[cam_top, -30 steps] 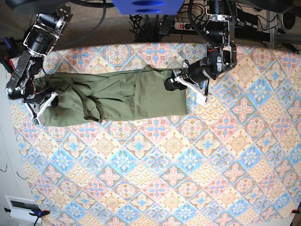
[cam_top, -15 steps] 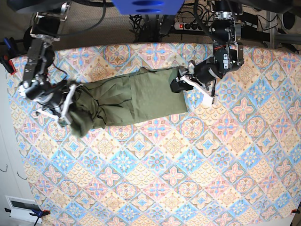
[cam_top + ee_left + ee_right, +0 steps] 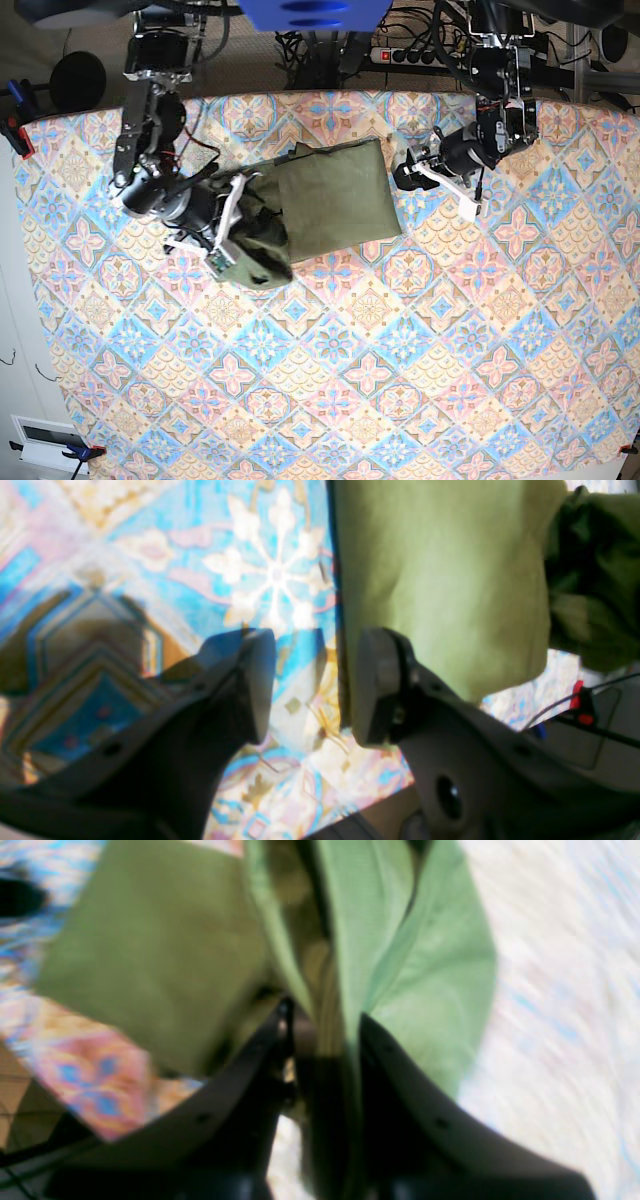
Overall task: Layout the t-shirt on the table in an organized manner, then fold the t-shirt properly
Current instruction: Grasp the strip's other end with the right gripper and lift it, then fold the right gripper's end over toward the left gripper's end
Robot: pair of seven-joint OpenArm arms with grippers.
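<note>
The olive t-shirt (image 3: 335,195) lies at the far middle of the table (image 3: 400,350), its right half flat and its left end bunched into a dark heap. My right gripper (image 3: 232,228) is shut on that heap; in the right wrist view the gripper (image 3: 322,1035) pinches a fold of the t-shirt (image 3: 150,965), lifted off the cloth. My left gripper (image 3: 407,172) hovers just off the shirt's right edge. In the left wrist view it (image 3: 315,690) is open, with only tablecloth in the gap and the t-shirt (image 3: 440,580) beside one fingertip (image 3: 372,690).
Beyond the far edge of the table run a power strip and cables (image 3: 400,55). A blue mount (image 3: 315,12) sits at the top centre. Clamps (image 3: 15,130) grip the table's left edge, and a white box (image 3: 45,440) stands on the floor at the lower left.
My right gripper has carried the shirt's left end to the right, bunching it against the flat half. My left gripper has drifted right and back, off the shirt's right edge.
</note>
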